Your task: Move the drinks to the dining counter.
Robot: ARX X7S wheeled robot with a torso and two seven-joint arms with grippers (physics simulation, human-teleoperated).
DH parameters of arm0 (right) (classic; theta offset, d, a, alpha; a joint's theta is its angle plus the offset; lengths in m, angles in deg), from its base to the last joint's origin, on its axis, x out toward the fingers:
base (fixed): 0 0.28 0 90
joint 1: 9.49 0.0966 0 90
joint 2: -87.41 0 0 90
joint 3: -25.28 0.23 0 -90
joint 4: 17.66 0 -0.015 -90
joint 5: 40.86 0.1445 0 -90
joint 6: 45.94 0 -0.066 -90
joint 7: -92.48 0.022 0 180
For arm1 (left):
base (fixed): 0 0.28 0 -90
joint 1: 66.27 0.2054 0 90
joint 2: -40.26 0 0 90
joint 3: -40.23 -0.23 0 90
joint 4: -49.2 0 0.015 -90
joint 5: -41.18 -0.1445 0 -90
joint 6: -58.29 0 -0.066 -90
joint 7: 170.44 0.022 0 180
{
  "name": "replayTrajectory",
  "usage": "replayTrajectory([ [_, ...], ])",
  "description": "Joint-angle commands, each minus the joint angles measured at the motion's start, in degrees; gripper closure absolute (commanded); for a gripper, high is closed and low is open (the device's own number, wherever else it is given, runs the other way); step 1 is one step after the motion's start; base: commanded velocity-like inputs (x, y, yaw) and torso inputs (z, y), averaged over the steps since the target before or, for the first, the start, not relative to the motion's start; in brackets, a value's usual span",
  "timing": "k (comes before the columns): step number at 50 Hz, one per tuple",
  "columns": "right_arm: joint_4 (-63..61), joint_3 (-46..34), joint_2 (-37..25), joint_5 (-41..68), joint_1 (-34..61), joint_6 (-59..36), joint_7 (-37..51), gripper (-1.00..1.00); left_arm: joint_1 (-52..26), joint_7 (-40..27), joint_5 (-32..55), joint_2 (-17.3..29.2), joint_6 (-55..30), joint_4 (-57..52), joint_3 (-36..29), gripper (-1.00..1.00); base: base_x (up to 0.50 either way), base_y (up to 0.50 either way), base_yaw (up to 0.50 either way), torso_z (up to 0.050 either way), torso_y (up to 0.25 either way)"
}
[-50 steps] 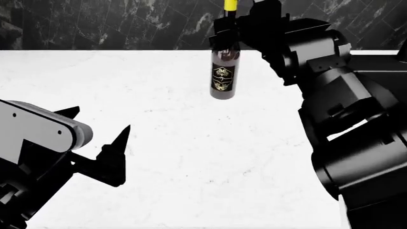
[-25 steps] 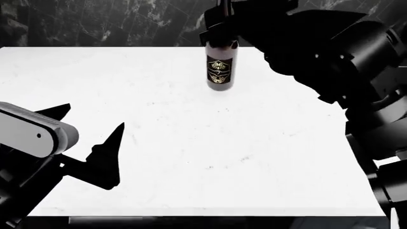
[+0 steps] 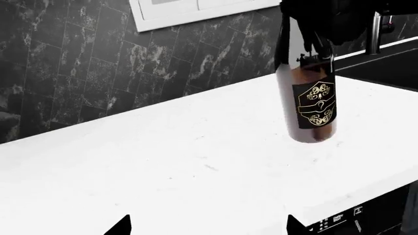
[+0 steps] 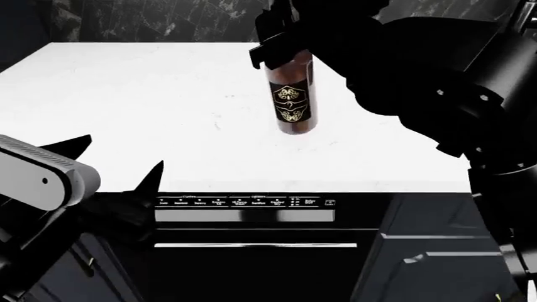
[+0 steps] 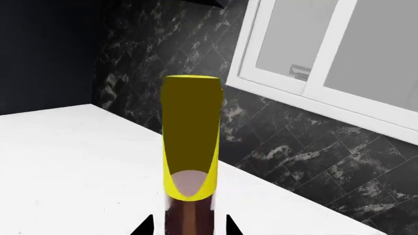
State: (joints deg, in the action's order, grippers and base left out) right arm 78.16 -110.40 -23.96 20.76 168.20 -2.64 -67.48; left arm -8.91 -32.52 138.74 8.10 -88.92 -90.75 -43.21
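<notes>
A tall dark wine bottle [image 4: 290, 100] with a black-gold label hangs slightly tilted just over a white counter [image 4: 126, 107], near its front edge. My right gripper [image 4: 281, 47] is shut on its neck below the yellow foil top [image 5: 189, 137]; in the right wrist view the gripper [image 5: 188, 229] has a black fingertip on each side of the neck. My left gripper [image 4: 122, 154] stands open with nothing in it at the lower left, in front of the counter edge. In the left wrist view that gripper [image 3: 207, 227] faces the bottle [image 3: 313, 103] from some way off. The dining counter is out of view.
A dishwasher with a control strip [image 4: 243, 201] sits under the counter, with dark cabinet doors [image 4: 436, 251] beside it. A dark marble-tiled wall [image 3: 98, 58] backs the counter, with a white-framed window [image 5: 326, 49] above. A dark faucet [image 3: 373, 29] rises behind the bottle.
The head view has dropped and pulled back, so the counter's front edge and the dishwasher now show. The right gripper has brought the bottle toward that front edge. The left gripper stays open.
</notes>
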Motion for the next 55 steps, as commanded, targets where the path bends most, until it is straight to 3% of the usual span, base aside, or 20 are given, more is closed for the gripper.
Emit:
replayTrajectory([
  [1,-1.52,1.62,0.13,-6.41,2.01,-0.76,1.24,1.00,0.42,0.03,0.40,0.63,0.41,-0.06,0.81,-1.00,-0.50,0.31,0.00,0.000,0.000],
  [18,-1.07,-1.61,0.07,-9.59,2.82,-0.78,0.54,1.00,0.92,0.10,0.39,0.90,0.58,-0.22,1.03,-1.00,-0.46,0.04,0.32,0.001,0.001],
  [55,-1.63,-2.09,0.26,-9.23,3.79,-0.73,-0.90,1.00,0.24,-0.40,1.29,1.52,1.03,-0.38,0.64,-1.00,-0.31,-0.06,0.50,0.001,0.002],
])
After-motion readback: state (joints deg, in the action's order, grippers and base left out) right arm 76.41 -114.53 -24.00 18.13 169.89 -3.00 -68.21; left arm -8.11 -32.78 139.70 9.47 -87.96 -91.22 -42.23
